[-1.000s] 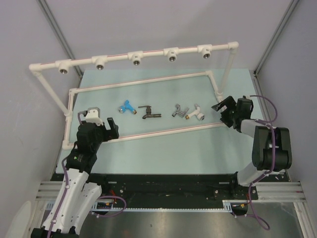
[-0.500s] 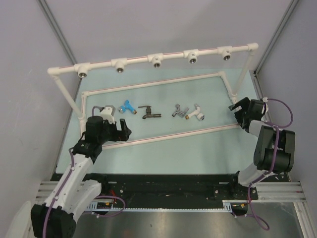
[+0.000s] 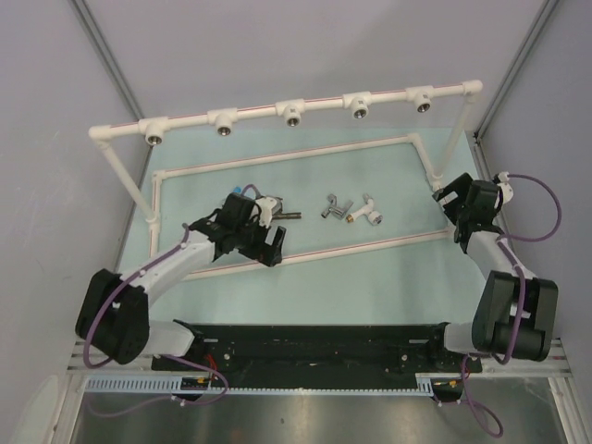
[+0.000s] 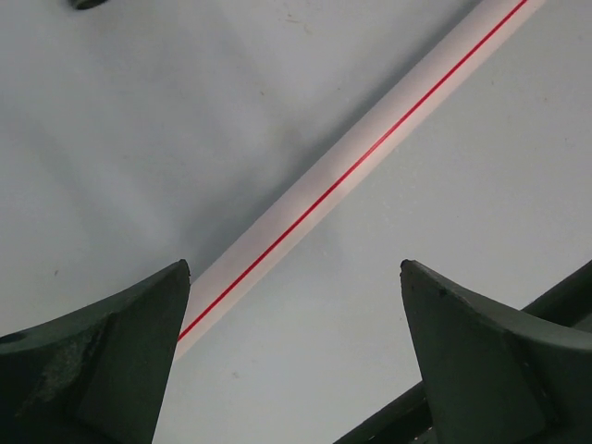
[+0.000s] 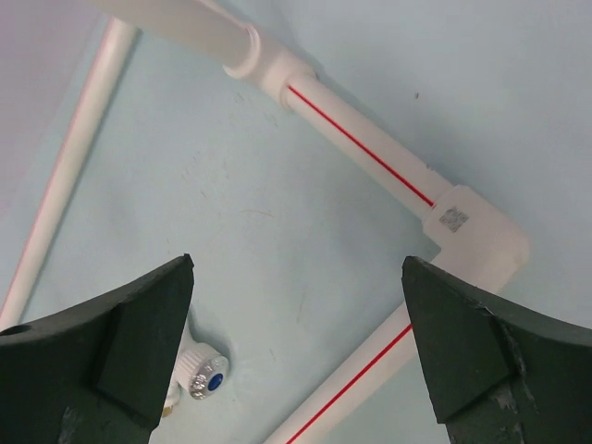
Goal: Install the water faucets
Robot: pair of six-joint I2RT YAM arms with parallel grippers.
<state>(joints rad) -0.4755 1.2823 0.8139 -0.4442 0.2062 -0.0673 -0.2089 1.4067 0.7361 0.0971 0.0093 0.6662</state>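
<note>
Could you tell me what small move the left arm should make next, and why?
Probably ease the open left claw slightly away from the bases, off the white red-striped plastic pipe and over the dark brown-black lever faucet. Its wrist view shows only that pipe between the fingers, nothing held, so closing here would likely catch the frame, not a faucet.

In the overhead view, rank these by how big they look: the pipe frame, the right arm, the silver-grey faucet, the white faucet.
1. Pipe frame
2. Right arm
3. Silver-grey faucet and white faucet: they look alike in size, so no ranking between them.
</note>
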